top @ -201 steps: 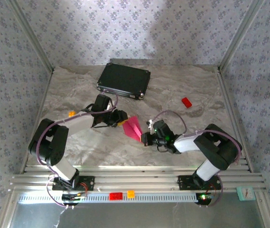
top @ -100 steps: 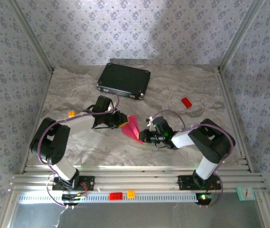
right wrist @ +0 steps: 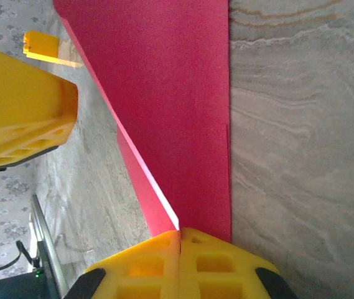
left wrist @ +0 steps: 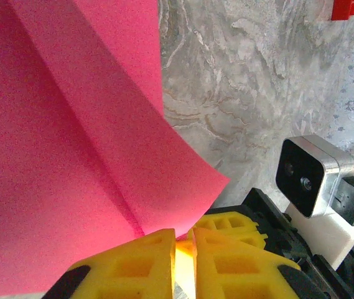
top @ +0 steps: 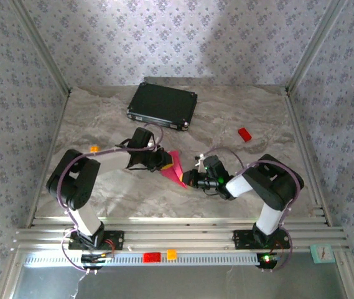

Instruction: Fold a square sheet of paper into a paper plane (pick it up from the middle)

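Top external: paper (top: 176, 167) narrower than before.

You can read no text, label, brand, number or sign on anything around the black case (top: 162, 104).

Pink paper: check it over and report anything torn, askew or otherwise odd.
Nothing is torn or spilled. The square sheet of paper is part-folded, pinched by the right gripper, with the left gripper part open above it. In the left wrist view its free corner bows upward rather than lying flat, which is normal mid-fold.
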Controlling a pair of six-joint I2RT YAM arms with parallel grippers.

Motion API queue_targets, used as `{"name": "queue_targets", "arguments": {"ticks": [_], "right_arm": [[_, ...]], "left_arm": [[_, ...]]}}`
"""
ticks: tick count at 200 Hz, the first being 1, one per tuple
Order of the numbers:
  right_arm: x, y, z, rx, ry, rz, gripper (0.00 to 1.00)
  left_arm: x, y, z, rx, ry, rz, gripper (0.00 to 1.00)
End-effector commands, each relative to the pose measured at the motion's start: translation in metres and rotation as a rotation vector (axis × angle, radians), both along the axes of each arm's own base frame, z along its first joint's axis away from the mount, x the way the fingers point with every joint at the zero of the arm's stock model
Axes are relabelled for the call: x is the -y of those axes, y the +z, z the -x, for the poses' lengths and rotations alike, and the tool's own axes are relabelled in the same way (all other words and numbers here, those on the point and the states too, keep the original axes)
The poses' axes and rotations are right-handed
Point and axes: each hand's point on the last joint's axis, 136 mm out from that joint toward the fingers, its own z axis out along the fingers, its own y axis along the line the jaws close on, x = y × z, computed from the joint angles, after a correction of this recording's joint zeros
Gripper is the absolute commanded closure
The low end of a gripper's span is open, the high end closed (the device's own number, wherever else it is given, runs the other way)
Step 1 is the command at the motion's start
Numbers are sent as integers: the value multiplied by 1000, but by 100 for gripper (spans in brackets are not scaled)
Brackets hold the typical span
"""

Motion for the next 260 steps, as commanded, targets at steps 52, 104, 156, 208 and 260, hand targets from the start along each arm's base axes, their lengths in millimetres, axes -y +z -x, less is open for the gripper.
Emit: {"name": "queue_targets", "arguments": {"ticks": [52, 104, 156, 208, 260], "right_arm": [[10, -30, 15, -191, -28, -17, 100], [13, -33, 15, -218, -32, 0, 100], [15, -33, 15, -222, -43, 13, 100], [17, -31, 13, -216, -41, 53, 100], [19, -36, 15, -227, -43, 84, 100]], "left_arm": [[15, 1, -12, 24, -4, 31, 90], [20, -3, -17, 28, -9, 32, 90], [21, -14, -19, 12, -8, 11, 91], [19, -27, -19, 2, -4, -20, 91], [20, -31, -20, 0, -10, -27, 91]]}}
